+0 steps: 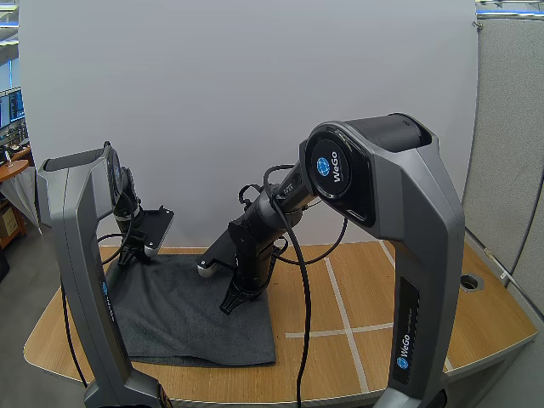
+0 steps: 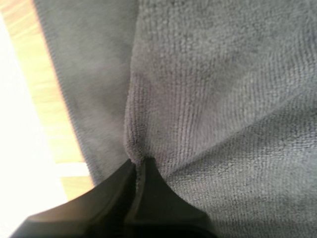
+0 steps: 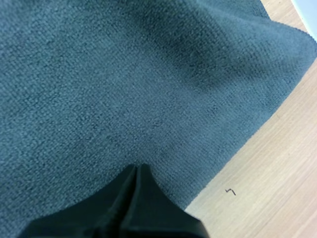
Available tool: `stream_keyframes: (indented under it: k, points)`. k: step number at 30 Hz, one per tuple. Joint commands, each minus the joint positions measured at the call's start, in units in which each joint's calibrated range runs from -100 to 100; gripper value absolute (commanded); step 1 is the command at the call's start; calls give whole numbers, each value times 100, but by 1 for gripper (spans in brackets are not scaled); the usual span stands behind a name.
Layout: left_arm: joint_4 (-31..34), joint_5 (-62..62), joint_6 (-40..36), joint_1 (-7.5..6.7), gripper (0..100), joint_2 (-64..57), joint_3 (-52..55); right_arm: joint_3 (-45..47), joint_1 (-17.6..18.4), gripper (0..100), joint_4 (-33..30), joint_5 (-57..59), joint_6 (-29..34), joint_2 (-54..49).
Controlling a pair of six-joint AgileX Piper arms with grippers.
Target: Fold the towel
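A dark grey towel [image 1: 195,314] lies spread on the left half of the wooden table [image 1: 408,289]. My left gripper [image 1: 127,257] is down at the towel's back left corner. In the left wrist view its fingers [image 2: 119,188] are shut on a raised crease of the towel [image 2: 208,99], with a thin strip of cloth between the tips. My right gripper [image 1: 231,304] points down onto the towel near its right edge. In the right wrist view it [image 3: 137,167] is one shut dark wedge resting on smooth towel [image 3: 124,84], with no cloth seen between the tips.
Bare wood with pale tape lines [image 1: 340,306] lies to the right of the towel. The towel's edge and bare table [image 3: 277,188] are close beside the right gripper. A round hole [image 1: 470,281] sits near the table's right edge.
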Motion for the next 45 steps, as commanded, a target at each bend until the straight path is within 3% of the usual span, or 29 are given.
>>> stream_keyframes:
  k: [1, 11, 13, 17, 18, 20, 23, 27, 32, 35, 42, 45]
  points:
    - [-26, -309, -142, -27, 0, -11, 0, 63, -17, 0, 50, 266, -27, 5]
    - [-64, -427, -577, 4, 0, -11, 0, 63, -17, 0, 62, 283, -27, 5]
    - [-81, -408, -663, 13, 7, -11, 0, 63, -17, 0, 62, 283, -27, 5]
    - [-138, -37, -672, 37, 49, -44, 0, 63, -17, 0, 60, 267, -27, 5]
    - [-138, 26, -672, 37, 51, -44, 0, 63, -17, 0, 60, 267, -27, 5]
    - [-165, 444, -672, 37, 76, -134, -12, 63, -17, 0, 60, 227, -27, 5]
    - [-256, 575, -759, 37, 88, -317, -12, 63, -17, 0, 60, 227, -27, 17]
    - [-235, 725, -910, 45, 89, -571, -12, 63, -17, 0, 60, 231, -27, 77]
    - [-322, 1774, -1124, 148, 89, -1040, -12, 63, -17, 0, 60, 248, -58, 100]
    - [-536, 2681, -1252, 291, 89, -1182, -12, 63, -17, 0, 60, 248, -58, 100]
    - [-761, 2681, -1520, 600, 89, -1442, 0, 61, -17, 0, 13, 217, -55, -353]
    - [-1391, 2681, -1566, 852, 89, -1747, 0, 61, -17, 0, 13, 217, -55, -737]
